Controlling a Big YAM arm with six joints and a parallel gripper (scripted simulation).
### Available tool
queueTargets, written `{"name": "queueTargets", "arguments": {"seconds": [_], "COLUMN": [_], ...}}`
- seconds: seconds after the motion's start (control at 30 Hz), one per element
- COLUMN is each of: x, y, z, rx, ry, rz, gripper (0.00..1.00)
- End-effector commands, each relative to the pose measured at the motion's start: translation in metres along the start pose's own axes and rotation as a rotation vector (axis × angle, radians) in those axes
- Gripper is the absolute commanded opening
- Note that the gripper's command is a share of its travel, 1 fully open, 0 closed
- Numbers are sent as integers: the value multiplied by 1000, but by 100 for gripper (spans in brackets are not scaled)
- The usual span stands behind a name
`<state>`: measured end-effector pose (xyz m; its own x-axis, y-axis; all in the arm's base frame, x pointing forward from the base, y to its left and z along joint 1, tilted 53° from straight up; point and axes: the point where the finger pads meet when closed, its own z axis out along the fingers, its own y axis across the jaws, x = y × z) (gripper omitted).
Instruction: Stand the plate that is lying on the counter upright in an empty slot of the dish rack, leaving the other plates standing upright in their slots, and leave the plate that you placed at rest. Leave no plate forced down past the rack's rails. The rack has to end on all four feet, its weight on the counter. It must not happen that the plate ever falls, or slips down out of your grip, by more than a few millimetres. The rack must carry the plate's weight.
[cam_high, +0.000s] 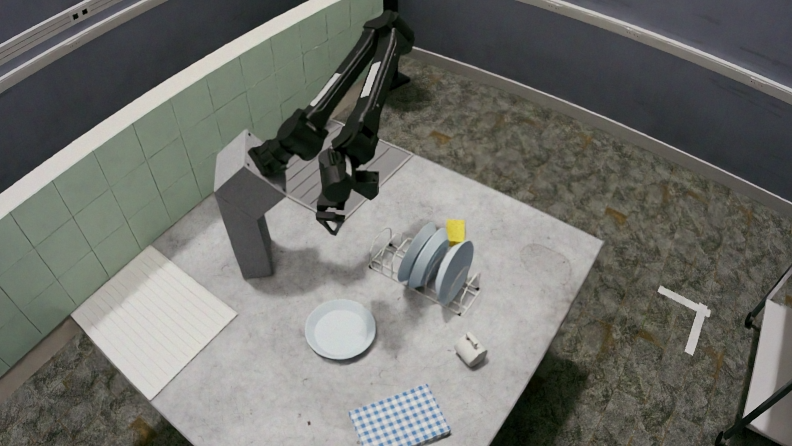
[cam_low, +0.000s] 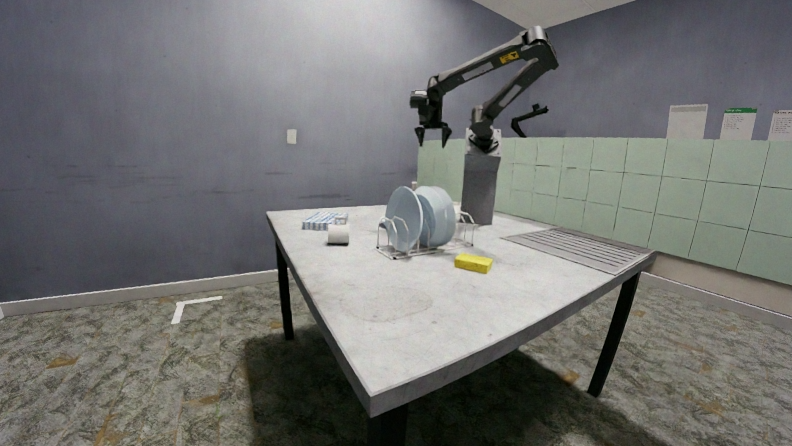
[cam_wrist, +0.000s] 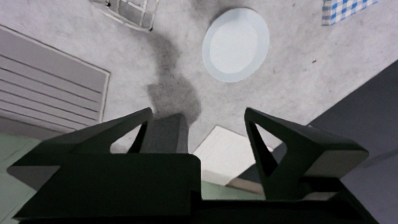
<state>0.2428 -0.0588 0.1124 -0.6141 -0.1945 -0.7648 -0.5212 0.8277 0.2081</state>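
Observation:
A pale blue plate (cam_high: 340, 329) lies flat on the grey counter, in front of the rack; it also shows in the wrist view (cam_wrist: 236, 44). The wire dish rack (cam_high: 423, 268) holds three pale blue plates (cam_high: 437, 260) standing upright; its slots at the end nearer the arm's pedestal are empty. The rack shows in the exterior view (cam_low: 423, 232) too. My gripper (cam_high: 330, 220) (cam_wrist: 198, 112) hangs high above the counter, between the pedestal and the rack, fingers pointing down. It is open and empty. It is well above and apart from the flat plate.
The grey pedestal (cam_high: 243, 204) stands left of the gripper. A yellow sponge (cam_high: 455, 230) lies behind the rack. A white mug (cam_high: 471, 349) lies on its side near the rack's front. A blue checked cloth (cam_high: 400, 416) lies at the near edge. A white ribbed board (cam_high: 152, 315) and a grey drain board (cam_low: 579, 248) lie on the counter.

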Motion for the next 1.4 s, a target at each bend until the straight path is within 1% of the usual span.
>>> {"name": "queueTargets", "arguments": {"seconds": [0.0, 0.2, 0.4, 0.47, 0.73, 0.77, 0.97, 1.03, 1.3, 1.37], "x": [-3, -4, -4, -4, -5, 0, 1, 1, 5, -3], "y": [0, 1, 2, 2, 3, 3, 5, 5, 8, 6], "z": [5, 18, 37, 37, 71, 78, 106, 106, 144, 153], "rx": [20, 63, 123, 123, 230, 236, 325, 325, 447, 477], "ry": [0, -3, -6, -6, -12, 1, 3, 3, 9, -3], "rz": [0, 0, 0, 0, 2, 16, 18, 18, 20, 16], "gripper": [100, 100, 100, 100, 100, 100, 100, 100, 100, 100]}}
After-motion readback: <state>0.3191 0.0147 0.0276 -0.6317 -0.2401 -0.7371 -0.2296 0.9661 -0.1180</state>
